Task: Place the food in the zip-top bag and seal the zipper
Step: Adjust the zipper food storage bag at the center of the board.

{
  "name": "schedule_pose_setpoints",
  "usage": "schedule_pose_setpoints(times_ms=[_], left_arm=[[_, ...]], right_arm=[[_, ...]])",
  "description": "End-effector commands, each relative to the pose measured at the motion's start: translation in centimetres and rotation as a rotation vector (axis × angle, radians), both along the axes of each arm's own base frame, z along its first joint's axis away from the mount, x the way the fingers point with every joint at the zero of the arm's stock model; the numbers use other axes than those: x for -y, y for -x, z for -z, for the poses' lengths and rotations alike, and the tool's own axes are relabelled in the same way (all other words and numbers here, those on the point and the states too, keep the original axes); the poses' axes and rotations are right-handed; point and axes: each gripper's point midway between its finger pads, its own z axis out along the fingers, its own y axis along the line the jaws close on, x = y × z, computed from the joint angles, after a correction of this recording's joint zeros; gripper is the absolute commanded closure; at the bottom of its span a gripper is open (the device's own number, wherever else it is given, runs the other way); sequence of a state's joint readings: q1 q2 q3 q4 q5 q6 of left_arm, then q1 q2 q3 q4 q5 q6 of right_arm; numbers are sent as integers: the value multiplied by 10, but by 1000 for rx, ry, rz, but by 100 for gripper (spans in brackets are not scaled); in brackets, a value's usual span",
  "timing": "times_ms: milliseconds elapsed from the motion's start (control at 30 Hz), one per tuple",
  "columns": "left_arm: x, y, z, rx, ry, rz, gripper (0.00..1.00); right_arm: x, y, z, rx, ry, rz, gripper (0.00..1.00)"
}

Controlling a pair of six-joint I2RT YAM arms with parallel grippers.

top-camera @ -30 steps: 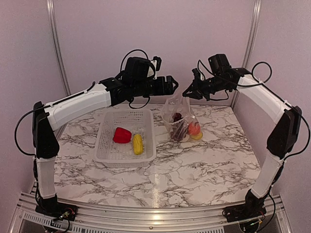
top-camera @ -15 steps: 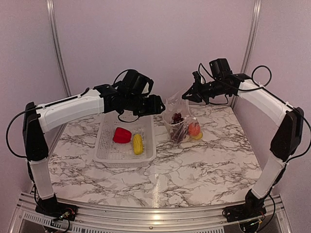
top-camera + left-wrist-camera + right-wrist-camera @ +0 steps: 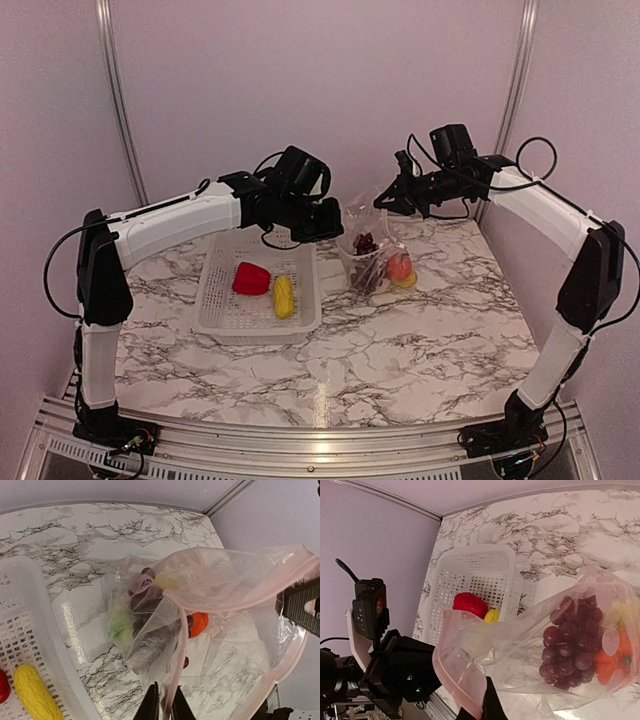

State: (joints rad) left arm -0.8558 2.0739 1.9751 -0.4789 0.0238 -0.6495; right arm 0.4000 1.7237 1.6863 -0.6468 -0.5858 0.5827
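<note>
The clear zip-top bag (image 3: 366, 232) stands on the table, mouth up, between my two grippers. Inside it are the dark grape bunch (image 3: 570, 640), the orange fruit (image 3: 615, 657) and a pale green piece (image 3: 119, 622). My left gripper (image 3: 164, 704) is shut on the pink zipper strip (image 3: 176, 655) at the left side of the mouth. At the right side, the right gripper (image 3: 487, 707) is shut on the same rim. The red bell pepper (image 3: 251, 278) and a yellow corn piece (image 3: 284, 296) lie in the white basket (image 3: 225, 315).
The basket sits just left of the bag, its right wall close to the bag's base. Marble table (image 3: 400, 350) stretches toward the near edge. The back wall and a corner post (image 3: 515, 90) stand behind the bag.
My left gripper has come down to the bag's mouth and closed on its left rim. The right gripper has dropped a little, still holding the right rim.
</note>
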Motion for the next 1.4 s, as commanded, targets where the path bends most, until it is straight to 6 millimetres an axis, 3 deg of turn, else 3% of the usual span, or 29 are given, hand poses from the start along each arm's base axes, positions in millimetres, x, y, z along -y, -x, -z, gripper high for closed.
schedule_pose_setpoints(times_ms=[0,33,133,200,267,367,500,633,667,800,933,1100,1167,1200,1300,1367], left_arm=[[10,-22,-23,19,58,-20,100],[14,-26,-40,39,94,-21,100],[28,-26,-118,189,268,5,100],[26,-23,-143,267,329,-20,100],[19,-31,-124,227,313,-83,100],[24,-35,-78,108,228,-65,100],[33,-29,-56,32,227,-34,100],[34,-29,-63,63,242,-17,98],[32,-31,-66,73,243,-16,92],[27,-36,-71,74,254,-4,79],[14,-38,-93,153,233,15,68],[-20,-33,-133,302,150,-23,36],[-37,-33,-139,331,110,-57,11],[-43,-32,-138,333,94,-64,2],[-61,-26,-123,305,54,-78,1],[-71,-20,-102,259,27,-80,1]], right_arm=[[1,3,-19,55,32,-14,100],[5,0,-26,76,55,-5,100],[26,-12,-51,141,162,42,100],[41,-16,-62,186,239,89,100],[49,-18,-60,200,277,114,100],[47,-14,-45,165,267,98,100],[45,-9,-37,152,247,93,100],[47,-12,-35,159,263,96,100],[46,-12,-35,159,260,92,100],[47,-19,-43,185,263,104,100],[55,-30,-59,214,259,143,100],[66,-40,-79,252,243,193,100],[68,-42,-79,255,245,200,100],[67,-42,-78,251,243,197,100],[64,-39,-55,202,239,179,100],[61,-33,-41,174,219,170,100]])
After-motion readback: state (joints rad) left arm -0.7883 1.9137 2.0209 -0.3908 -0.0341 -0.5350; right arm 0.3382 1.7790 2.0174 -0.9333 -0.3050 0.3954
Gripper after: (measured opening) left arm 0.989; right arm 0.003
